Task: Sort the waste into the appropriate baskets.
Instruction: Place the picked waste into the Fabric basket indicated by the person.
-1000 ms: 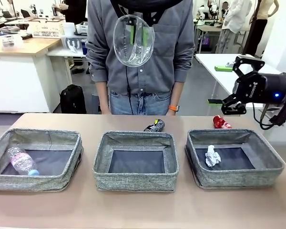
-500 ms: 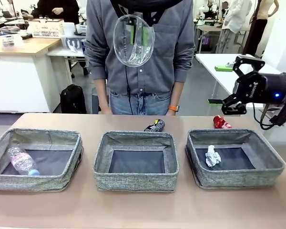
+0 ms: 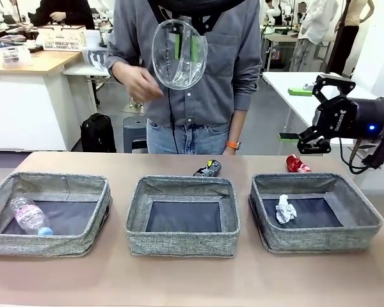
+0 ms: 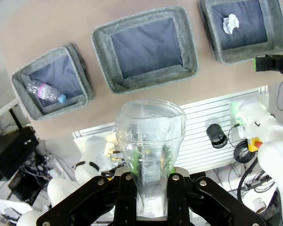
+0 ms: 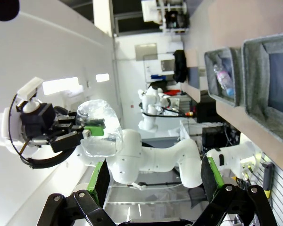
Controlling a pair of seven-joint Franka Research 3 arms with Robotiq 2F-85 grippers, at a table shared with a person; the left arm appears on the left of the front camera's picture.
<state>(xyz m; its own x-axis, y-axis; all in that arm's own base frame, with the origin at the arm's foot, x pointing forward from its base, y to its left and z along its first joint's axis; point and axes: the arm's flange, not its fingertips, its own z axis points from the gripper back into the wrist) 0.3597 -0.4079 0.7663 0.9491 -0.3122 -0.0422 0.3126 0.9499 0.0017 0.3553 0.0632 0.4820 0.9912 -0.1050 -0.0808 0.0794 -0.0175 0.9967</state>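
Clear plastic cup (image 3: 179,54) hangs top centre of the frame, pinched in my left claw (image 4: 150,162); my right claw (image 3: 304,112) stands spread at far right. Its thin walls could buckle and slip, and the person's hand (image 3: 137,82) close by might knock it.

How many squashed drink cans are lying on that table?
2. A crushed black can lies just beyond the middle basket; a crushed red can lies just beyond the right basket. Others could be hidden behind the baskets' walls.

Front camera across table (image 3: 192,281), left wrist high looking down, right wrist rolled sideways, all sharing baskets (image 3: 182,243)
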